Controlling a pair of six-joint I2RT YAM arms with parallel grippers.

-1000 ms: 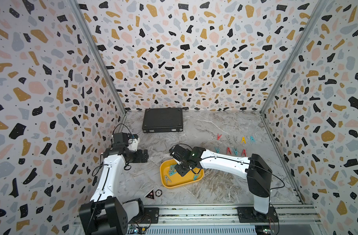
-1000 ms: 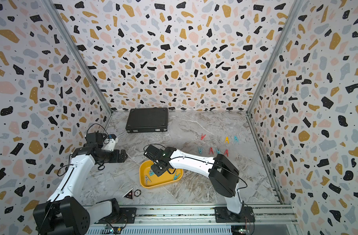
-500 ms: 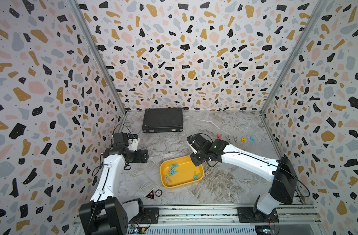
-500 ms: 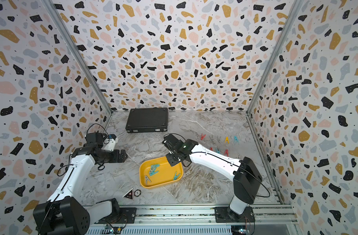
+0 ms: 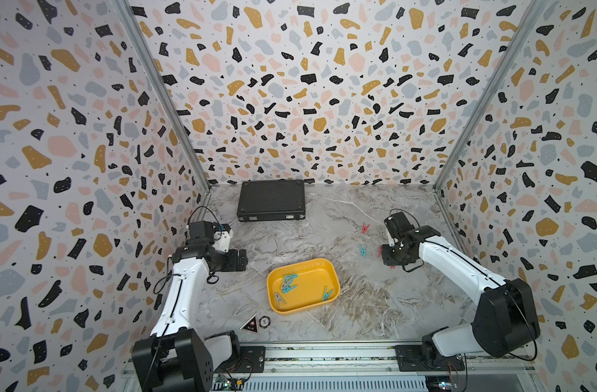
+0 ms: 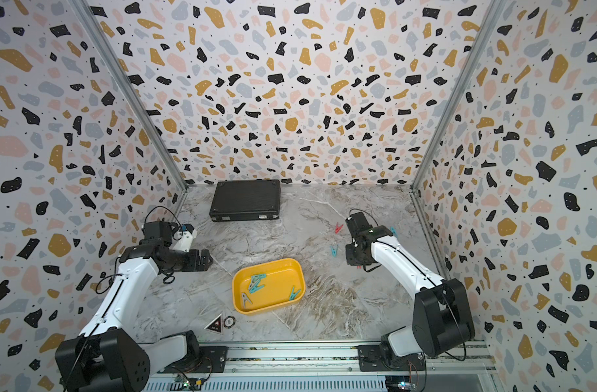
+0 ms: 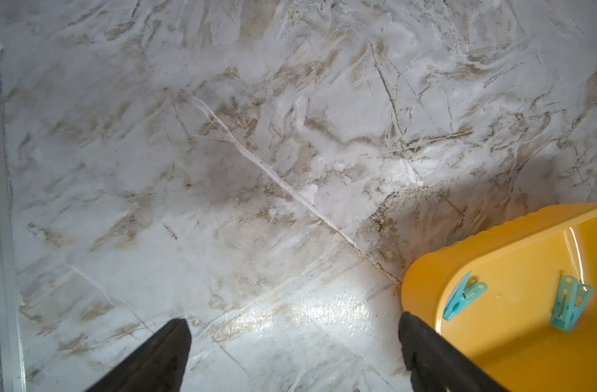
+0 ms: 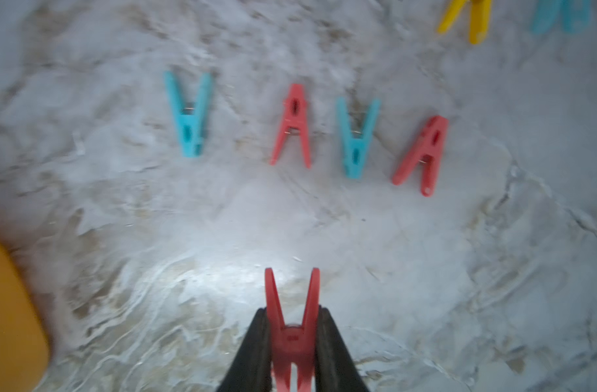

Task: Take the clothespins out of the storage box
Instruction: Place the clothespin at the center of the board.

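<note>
Pinching a red clothespin (image 8: 292,336) across its spring waist in the narrowed right end effector (image 8: 293,315), splayed legs pointing ahead, above the bench (image 5: 324,234) toward its right edge. Facing a row of clothespins lying flat there, teal (image 8: 188,115) and red (image 8: 293,125) alternating, with a yellow one (image 8: 466,17) farther off.

Hovering with the left end effector (image 7: 294,320) spread wide and empty toward the left edge, near a corner of the storage box (image 5: 309,281). Leaving a few teal clothespins (image 5: 287,282) and a grey one (image 5: 279,299) lying loose in that shallow yellow box, mid-bench toward the front edge.

Judging the pegs light, stiff and smooth-sided, and so likely twisting or skidding away if nipped at a leg tip. Taking each across the thick middle by the spring, as here, looking the surest hold; squeezing the long legs together risking opening the peg.

Working over a glossy marble-patterned surface, glaring under the wrist lights, inside a booth of terrazzo-print walls (image 5: 290,85). Sharing the bench with a closed black case (image 5: 271,200) along the back edge, toward the left corner.
</note>
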